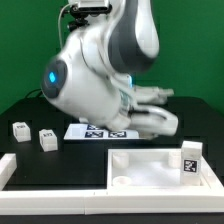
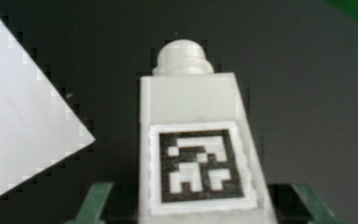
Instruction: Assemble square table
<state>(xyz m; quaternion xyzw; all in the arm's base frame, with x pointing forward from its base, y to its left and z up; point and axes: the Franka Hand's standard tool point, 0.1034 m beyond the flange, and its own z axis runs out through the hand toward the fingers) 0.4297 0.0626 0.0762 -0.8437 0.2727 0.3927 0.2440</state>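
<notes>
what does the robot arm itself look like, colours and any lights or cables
The arm is glossy white with rounded shells and a dark grey band at one joint. A round blue light glows on its side, and pale cabling sits at its top. The fingers look dark.

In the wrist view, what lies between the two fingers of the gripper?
A white leg with a black-white tag fills the gap between the fingers of the gripper, its round peg pointing away. The wrist view shows it.
</notes>
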